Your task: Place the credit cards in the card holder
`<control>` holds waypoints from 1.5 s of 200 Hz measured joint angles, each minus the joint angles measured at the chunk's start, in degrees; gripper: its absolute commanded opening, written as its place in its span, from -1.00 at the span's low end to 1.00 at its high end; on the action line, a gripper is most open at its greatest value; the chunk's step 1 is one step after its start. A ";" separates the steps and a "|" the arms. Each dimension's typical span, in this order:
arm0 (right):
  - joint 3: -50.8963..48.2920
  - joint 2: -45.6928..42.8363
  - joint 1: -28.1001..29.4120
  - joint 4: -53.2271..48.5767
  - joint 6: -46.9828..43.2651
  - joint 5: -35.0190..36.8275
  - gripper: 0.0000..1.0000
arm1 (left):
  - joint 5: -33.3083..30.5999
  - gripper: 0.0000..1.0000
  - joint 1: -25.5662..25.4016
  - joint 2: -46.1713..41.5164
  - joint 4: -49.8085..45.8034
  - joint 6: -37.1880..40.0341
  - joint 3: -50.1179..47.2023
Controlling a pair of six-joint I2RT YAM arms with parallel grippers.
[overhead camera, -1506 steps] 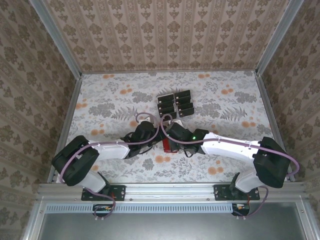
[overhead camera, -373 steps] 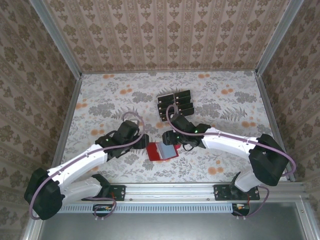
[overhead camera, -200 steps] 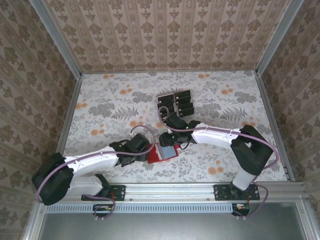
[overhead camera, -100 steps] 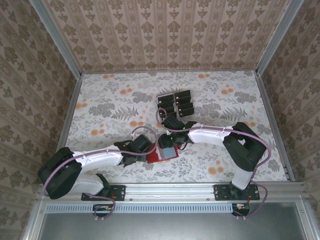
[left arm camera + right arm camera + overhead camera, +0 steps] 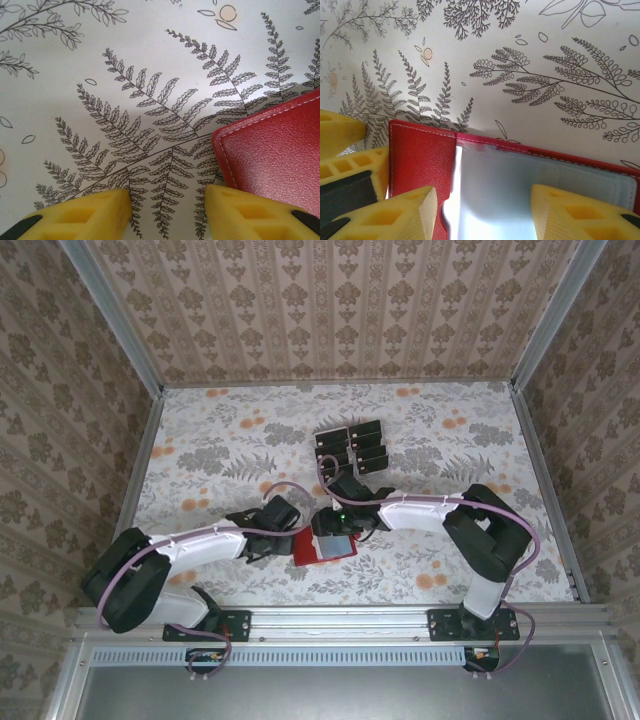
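Note:
The card holder (image 5: 322,549) is a red wallet lying open on the table in front of the arms, its grey-blue pocket (image 5: 530,175) facing up. My left gripper (image 5: 168,200) is low at the wallet's left corner (image 5: 275,150). Its jaws stand narrowly apart over bare table, and the right finger (image 5: 240,210) touches the red edge. My right gripper (image 5: 485,200) hovers open above the pocket, one finger (image 5: 400,215) over the red flap (image 5: 420,155). The credit cards (image 5: 351,447), several small black ones, lie grouped on the table behind the wallet.
The left gripper's yellow fingers (image 5: 345,150) crowd the wallet's left side in the right wrist view. Both arms (image 5: 200,540) (image 5: 430,512) meet at the table's middle front. Patterned walls enclose the floral table (image 5: 230,440); a metal rail (image 5: 340,620) runs along the near edge.
My left gripper has narrowed its jaws and settled against the wallet's left corner. The right gripper has stayed over the open wallet, which has hardly shifted.

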 measured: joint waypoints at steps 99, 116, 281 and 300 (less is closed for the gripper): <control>0.33 -4.44 0.00 -5.51 -3.91 3.63 0.08 | 0.28 -0.08 0.37 0.07 0.59 0.24 -0.11; 0.33 -4.44 0.00 -6.23 -4.31 4.39 0.09 | 0.26 -0.08 0.42 0.09 0.68 0.24 -0.11; 0.98 1.33 0.68 0.70 1.01 -0.26 0.07 | 0.72 0.10 2.99 -1.27 3.74 0.70 -0.90; 0.94 1.62 0.68 2.08 2.80 -0.59 0.07 | -0.59 0.16 4.79 -3.50 4.92 0.72 -1.86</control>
